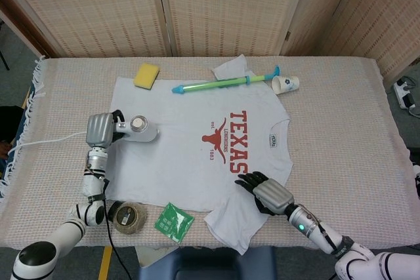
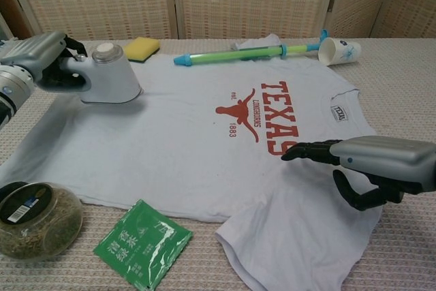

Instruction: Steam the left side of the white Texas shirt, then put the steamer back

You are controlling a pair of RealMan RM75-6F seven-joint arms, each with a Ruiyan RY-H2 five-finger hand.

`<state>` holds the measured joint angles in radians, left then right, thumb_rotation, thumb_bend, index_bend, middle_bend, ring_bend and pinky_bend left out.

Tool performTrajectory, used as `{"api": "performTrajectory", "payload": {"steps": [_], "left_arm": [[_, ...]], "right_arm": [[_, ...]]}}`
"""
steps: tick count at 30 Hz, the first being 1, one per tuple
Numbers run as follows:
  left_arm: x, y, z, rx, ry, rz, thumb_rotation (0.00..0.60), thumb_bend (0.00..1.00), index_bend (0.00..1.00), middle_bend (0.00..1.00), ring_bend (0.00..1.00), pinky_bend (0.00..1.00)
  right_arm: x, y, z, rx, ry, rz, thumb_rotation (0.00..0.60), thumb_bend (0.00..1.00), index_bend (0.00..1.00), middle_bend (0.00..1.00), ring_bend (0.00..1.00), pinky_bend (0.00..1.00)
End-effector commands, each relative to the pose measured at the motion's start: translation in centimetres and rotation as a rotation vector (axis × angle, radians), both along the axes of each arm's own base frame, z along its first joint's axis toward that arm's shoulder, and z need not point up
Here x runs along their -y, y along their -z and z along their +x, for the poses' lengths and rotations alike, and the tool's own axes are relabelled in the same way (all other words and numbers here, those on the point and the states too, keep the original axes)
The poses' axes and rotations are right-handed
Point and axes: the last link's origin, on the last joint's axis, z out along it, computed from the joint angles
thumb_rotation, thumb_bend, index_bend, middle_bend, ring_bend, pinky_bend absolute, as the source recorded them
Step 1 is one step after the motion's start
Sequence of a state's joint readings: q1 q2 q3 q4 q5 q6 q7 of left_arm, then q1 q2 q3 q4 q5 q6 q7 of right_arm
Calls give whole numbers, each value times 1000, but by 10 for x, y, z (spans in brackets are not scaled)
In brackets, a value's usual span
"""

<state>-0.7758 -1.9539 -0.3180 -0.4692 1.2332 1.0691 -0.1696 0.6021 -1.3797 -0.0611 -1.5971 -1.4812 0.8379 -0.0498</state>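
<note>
White shirt (image 1: 197, 149) with red TEXAS print and longhorn; white steamer (image 1: 141, 129) in the silver left hand (image 1: 100, 129); yellow sponge (image 1: 146, 75) beyond it; green packet (image 1: 174, 221) between both hands; beige woven cloth (image 1: 341, 129).

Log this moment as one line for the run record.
left hand: holds steamer at shirt's left edge | right hand: resting on shirt's lower right, holding nothing | steamer not yet put back

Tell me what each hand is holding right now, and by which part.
The left hand grips the white steamer by its handle at the rear. The right hand holds nothing; its fingers hover apart over the shirt.
</note>
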Motion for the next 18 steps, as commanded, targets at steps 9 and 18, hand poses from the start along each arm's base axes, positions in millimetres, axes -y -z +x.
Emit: {"api": "performTrajectory", "payload": {"steps": [9,18], "left_arm": [[-11,41,52,-83,51,-107,600,663,753,968,853,814],[-8,50,56,-149,111,-176,600,662,753,968,852,813]], "right_arm": [[-1,-4,-5,2,20,-14,583,1000,0,0,0,15],[0,-2,-4,4,19,-11,585,1000,0,0,0,15]]}}
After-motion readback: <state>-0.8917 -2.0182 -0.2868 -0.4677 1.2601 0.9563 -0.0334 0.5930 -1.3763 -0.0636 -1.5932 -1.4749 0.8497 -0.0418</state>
